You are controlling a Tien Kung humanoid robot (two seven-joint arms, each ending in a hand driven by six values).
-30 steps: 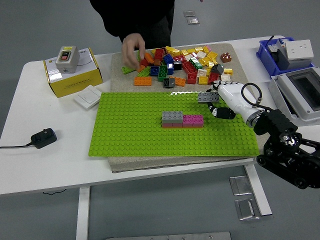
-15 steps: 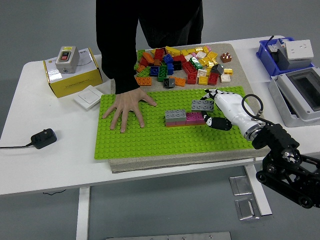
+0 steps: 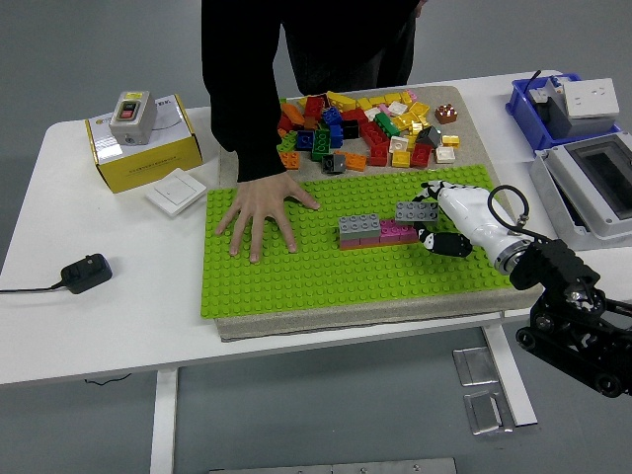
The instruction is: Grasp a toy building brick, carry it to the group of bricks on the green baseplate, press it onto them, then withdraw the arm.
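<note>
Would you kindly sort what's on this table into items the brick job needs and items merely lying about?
Job items:
- grey toy brick held by the right robot hand
- grey-and-pink brick group
- green studded baseplate
- pile of loose bricks

Lying about:
- yellow box
- black power adapter
- blue bin

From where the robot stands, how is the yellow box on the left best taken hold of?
Grip the yellow box across its two long side faces, coming from above. It lies flat and wide, with a grey switch on top, so keep the fingers clear of that.

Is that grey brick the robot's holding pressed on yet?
Cannot tell. The robot hand grips the grey brick directly over the pink brick; contact is unclear.
</note>
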